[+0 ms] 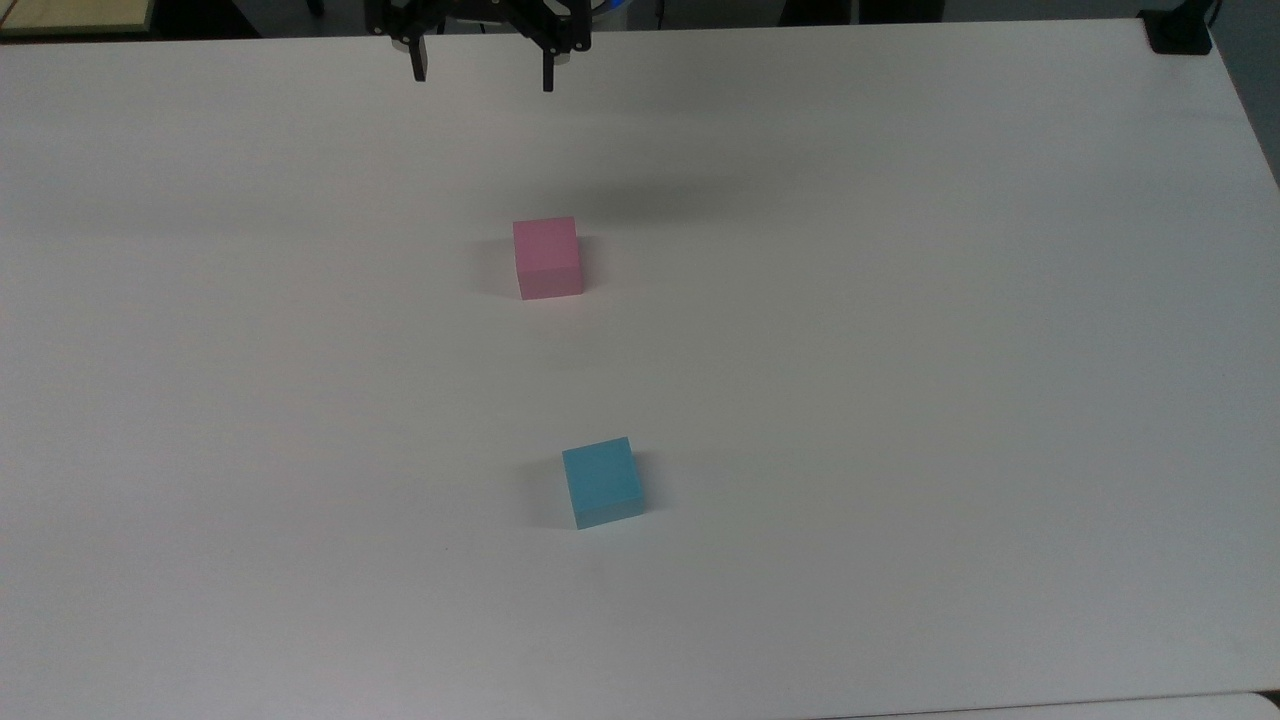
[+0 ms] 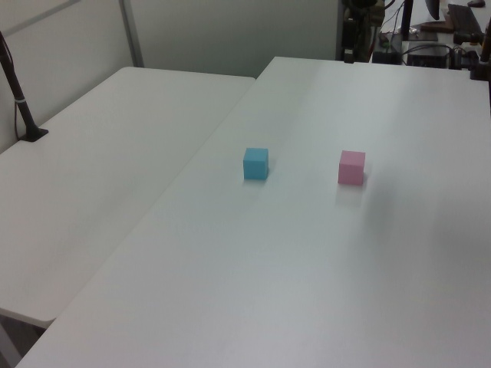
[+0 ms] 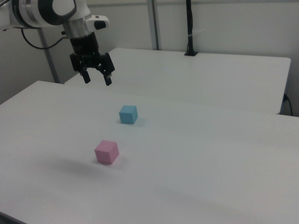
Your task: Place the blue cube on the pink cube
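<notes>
Above the white matte table, my black two-finger gripper hangs in the air with fingers spread wide, holding nothing. At the top view's upper edge my gripper is cut off, just the two fingertips and some linkage visible. Small light-blue matte cube sits on the table, well apart from the small pale-pink matte cube. Both cubes rest flat, untouched, nothing stacked.

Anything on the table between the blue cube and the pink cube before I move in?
No. In the top view, bare white table separates the blue cube from the pink cube; the right view agrees.
</notes>
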Robot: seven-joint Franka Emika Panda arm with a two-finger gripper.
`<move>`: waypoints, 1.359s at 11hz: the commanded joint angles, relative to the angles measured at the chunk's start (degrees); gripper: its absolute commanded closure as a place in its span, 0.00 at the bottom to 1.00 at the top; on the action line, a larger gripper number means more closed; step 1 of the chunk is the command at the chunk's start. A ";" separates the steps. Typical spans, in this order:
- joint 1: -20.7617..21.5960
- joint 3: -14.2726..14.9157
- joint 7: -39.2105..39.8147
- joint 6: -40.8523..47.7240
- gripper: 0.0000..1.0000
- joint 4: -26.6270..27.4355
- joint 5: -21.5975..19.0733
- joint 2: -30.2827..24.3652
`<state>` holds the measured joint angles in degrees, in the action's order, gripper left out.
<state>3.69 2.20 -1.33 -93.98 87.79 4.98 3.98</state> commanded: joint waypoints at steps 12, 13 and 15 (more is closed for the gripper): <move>0.69 -0.09 0.54 5.31 0.00 -0.07 -7.53 -1.35; 0.70 -0.09 0.54 4.69 0.00 -0.16 -7.27 -0.90; 2.61 -0.44 0.01 1.29 0.00 -0.60 -8.76 1.55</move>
<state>3.99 1.72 -1.26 -88.85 87.23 -1.76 3.62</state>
